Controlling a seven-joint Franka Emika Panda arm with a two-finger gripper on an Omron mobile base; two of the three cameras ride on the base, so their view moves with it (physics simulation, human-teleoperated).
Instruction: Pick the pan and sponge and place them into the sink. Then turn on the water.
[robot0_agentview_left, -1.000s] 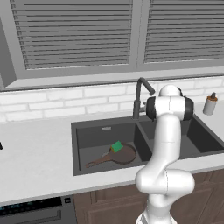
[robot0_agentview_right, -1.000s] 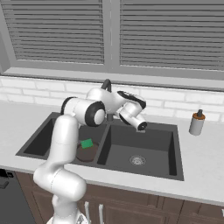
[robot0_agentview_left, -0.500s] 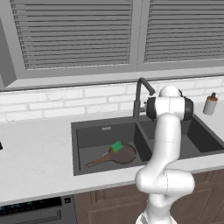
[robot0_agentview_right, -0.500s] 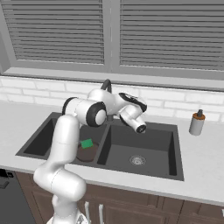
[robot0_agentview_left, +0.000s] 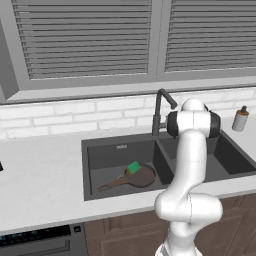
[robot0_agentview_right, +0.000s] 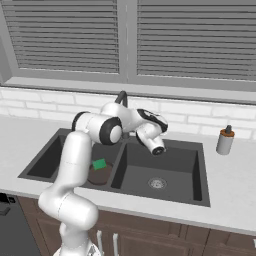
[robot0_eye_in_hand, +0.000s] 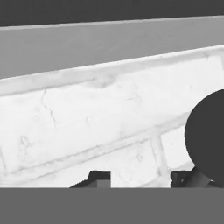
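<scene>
Round brown pan (robot0_agentview_left: 137, 177) and square green sponge (robot0_agentview_left: 133, 167) lie in the dark sink (robot0_agentview_left: 119, 148); gripper (robot0_eye_in_hand: 140, 180) tips apart, apparently gripping nothing.

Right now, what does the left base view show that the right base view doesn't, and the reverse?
Left base view: the pan's handle, pointing front-left. Right base view: the tool over the right basin, and that basin's drain. Both: sponge on the pan, faucet, soap bottle.
</scene>
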